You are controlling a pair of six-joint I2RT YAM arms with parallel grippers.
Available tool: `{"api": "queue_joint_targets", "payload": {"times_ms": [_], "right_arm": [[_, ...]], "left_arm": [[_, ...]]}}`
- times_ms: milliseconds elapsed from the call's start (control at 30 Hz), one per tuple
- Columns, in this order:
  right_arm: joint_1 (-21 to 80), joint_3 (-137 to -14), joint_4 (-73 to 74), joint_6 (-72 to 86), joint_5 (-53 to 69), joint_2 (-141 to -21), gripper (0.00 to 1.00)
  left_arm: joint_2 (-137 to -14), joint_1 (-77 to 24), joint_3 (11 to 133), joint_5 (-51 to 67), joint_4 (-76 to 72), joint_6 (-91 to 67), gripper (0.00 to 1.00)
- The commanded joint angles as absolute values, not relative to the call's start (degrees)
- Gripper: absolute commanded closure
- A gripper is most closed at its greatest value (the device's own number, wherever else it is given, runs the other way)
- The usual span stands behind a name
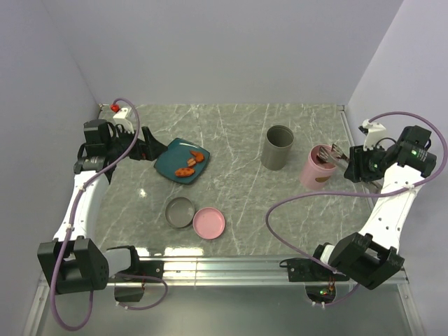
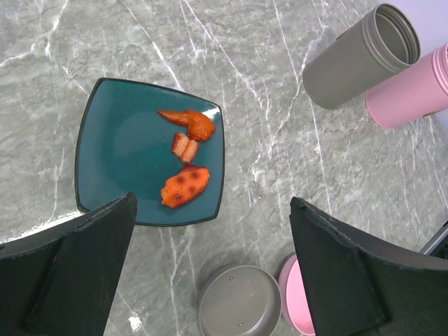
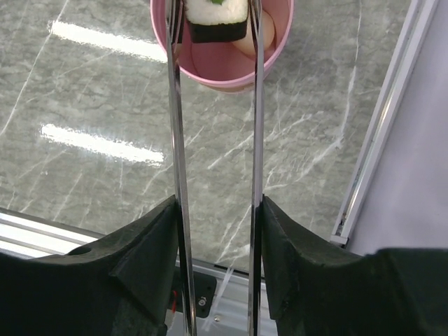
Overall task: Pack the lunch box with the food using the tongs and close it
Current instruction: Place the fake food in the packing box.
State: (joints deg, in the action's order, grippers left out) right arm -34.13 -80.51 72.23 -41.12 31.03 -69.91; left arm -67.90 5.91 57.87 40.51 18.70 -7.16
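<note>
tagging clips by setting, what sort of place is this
Most likely a robotics lab test cell, not a kitchen: a left arm and right arm mounted on a metal rail, and plain blank walls boxing in the marble-look tabletop.

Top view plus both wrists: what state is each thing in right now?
left tool: open, empty, above the teal plate.
right tool: half open, still holding the tongs.
tongs: tips apart over a roll piece in the pink cup.
pink cup: upright, uncovered.
grey cup: upright, uncovered.
grey lid, pink lid: off, lying on the table.
teal plate: holds three orange-red pieces.
</note>
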Motion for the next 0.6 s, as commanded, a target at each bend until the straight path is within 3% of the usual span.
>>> {"api": "queue_joint_targets", "payload": {"times_ms": [0, 367, 567], "right_arm": [[-34.3, -83.8, 72.9, -41.8, 32.3, -68.8, 0.45], [-32.4, -89.0, 77.0, -40.5, 37.1, -70.0, 0.46], [-20.5, -95.5, 74.2, -32.4, 37.9, -70.0, 0.46]], "left_arm": [[-66.4, 5.7, 58.4, 40.9, 17.1, -7.7, 0.03], [-68.2, 5.7, 59.9, 42.1, 19.1, -6.9, 0.03], [-68.5, 5.8, 62.4, 39.0, 22.4, -4.4, 0.02]]}}
